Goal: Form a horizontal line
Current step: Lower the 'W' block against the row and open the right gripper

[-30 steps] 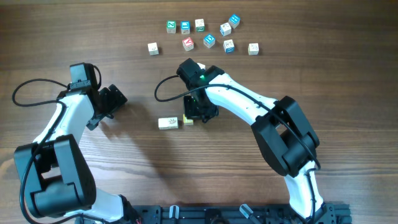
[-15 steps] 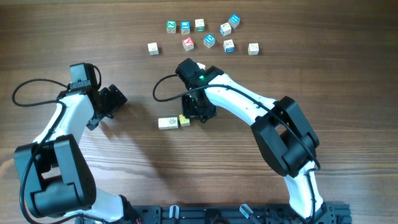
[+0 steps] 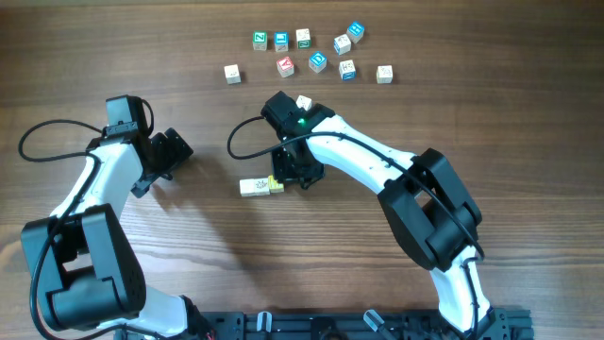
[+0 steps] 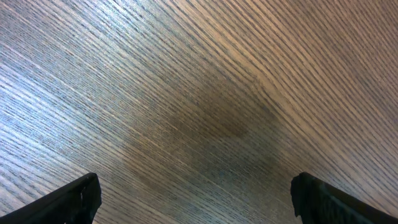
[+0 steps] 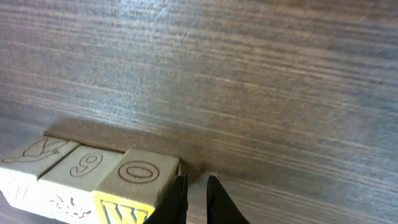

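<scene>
A short row of three touching wooden cubes [image 3: 257, 186] lies left of centre: two whitish ones and one with a yellow face at its right end. In the right wrist view the row [image 5: 81, 171] shows a "9", an "O" and a yellow "W" face. My right gripper [image 3: 286, 178] [image 5: 196, 199] is shut and empty, its fingertips against the right side of the "O" cube. My left gripper [image 3: 177, 149] [image 4: 199, 193] is open and empty over bare wood, far left of the row. A red "A" cube [image 3: 285, 66] lies among the loose cubes at the back.
Several loose cubes lie scattered at the back of the table [image 3: 142, 47], from a whitish one [image 3: 231, 73] to another whitish one [image 3: 384, 74], with blue-faced ones [image 3: 317, 62] between. A black cable [image 3: 247, 132] loops beside the right arm.
My right gripper has moved left and pushed the yellow-faced cube up against the two whitish cubes, closing the gap. The left arm has not moved.
</scene>
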Controlling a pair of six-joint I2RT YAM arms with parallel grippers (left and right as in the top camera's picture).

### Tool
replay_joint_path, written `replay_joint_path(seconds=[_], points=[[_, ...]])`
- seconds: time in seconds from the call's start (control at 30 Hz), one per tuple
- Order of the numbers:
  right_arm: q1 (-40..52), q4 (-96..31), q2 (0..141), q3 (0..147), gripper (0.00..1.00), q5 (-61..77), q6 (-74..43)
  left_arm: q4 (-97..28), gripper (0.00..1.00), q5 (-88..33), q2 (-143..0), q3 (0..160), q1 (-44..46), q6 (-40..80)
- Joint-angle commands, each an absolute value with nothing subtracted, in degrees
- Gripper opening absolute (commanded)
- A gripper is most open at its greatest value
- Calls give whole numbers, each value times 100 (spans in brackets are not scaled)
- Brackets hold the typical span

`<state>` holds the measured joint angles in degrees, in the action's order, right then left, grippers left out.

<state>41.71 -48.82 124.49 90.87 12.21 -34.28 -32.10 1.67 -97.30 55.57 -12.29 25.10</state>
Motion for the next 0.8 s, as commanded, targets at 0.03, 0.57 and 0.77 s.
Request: replay_joint_path(seconds=[0.03,0.57,0.77], points=[[4056,-4405,12381,9063,9,622,-3470,-3210,100,183,-9762,5616,-1238,2443],[4185,-3841,12381,9063,4,1063,-3312,-3210,100,183,-9762,5616,-1238,2443],[4200,-3870,12381,9063,4,1391,-3312,-3210,100,183,-9762,5616,-1238,2443]])
